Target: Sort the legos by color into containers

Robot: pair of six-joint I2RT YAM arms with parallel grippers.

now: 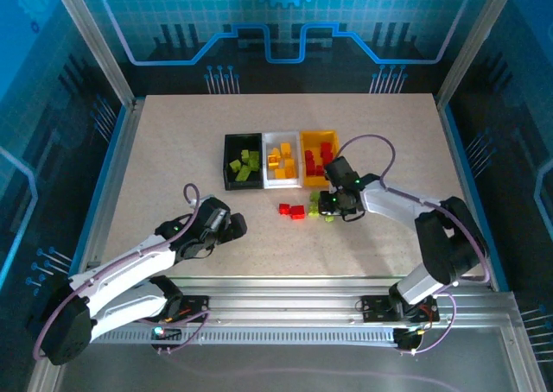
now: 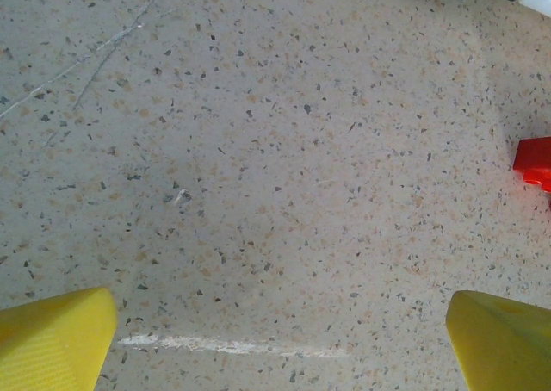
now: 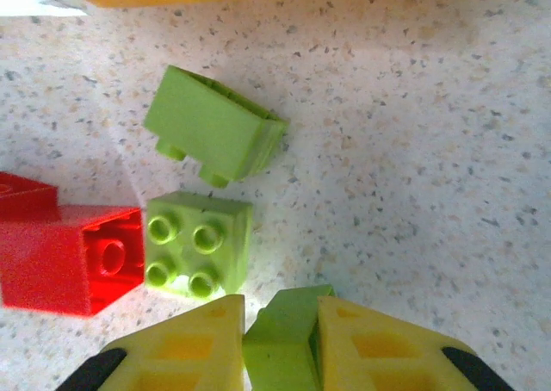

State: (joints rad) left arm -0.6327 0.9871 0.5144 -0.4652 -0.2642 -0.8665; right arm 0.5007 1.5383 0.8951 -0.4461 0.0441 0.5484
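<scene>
Speckled beige surface (image 1: 173, 150) fills a box with glowing blue walls. Closest to us, both arms are bolted to a metal rail (image 1: 285, 293).

The left arm (image 1: 130, 267) lies low and stretches forward and to the right. Its wrist points down at a bare patch. The left jaws are wide open and hold nothing. In the left wrist view, two yellow fingers (image 2: 52, 339) sit far apart in the bottom corners, and a red piece (image 2: 534, 163) peeks in at the right edge.

The right arm (image 1: 432, 237) goes up from its base, bends at the elbow and reaches to the left. It points down just in front of the yellow-orange bin (image 1: 318, 135). The right jaws are shut tight on a lime green brick (image 3: 280, 339).

Just past it, a second green brick (image 3: 198, 245) sits bumps up, just beside a red brick (image 3: 77, 257). A third green brick (image 3: 215, 137) lies tipped on its side a bit further on.

Behind them, three bins are joined in a row. The black bin (image 1: 227, 163) holds green bricks (image 1: 244, 165). The white bin (image 1: 282, 185) holds yellow-orange bricks (image 1: 282, 161). The yellow-orange bin holds red bricks (image 1: 315, 161).
</scene>
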